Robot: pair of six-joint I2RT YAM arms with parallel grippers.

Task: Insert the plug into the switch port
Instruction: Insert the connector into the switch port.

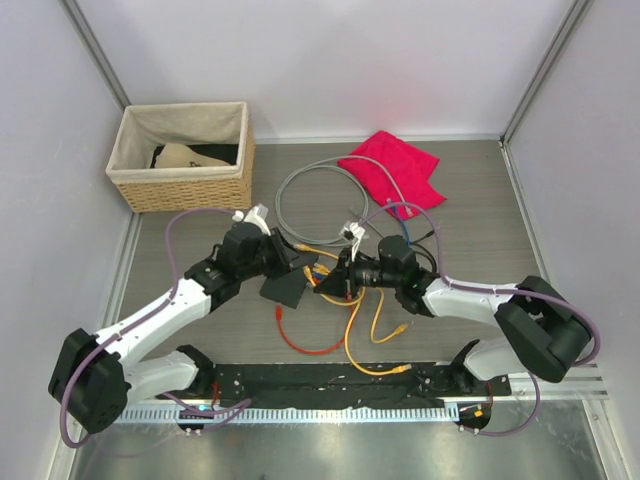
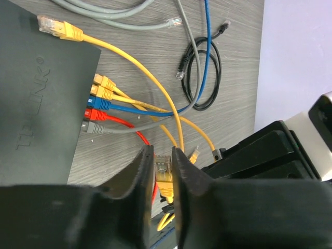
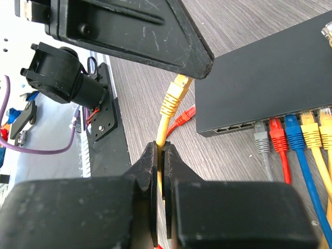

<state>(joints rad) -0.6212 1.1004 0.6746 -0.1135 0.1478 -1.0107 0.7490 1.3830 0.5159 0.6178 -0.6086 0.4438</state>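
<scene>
Being held near the switch, the yellow plug is clamped by the left gripper, its cable pinched in the closed right gripper.

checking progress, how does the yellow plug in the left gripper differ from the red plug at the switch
The yellow plug is outside the switch, clamped in the left gripper; the red plug is plugged into it. The yellow plug's cable is pinched by the right gripper; nothing holds the red plug's cable. Both look like the same connector type.
</scene>
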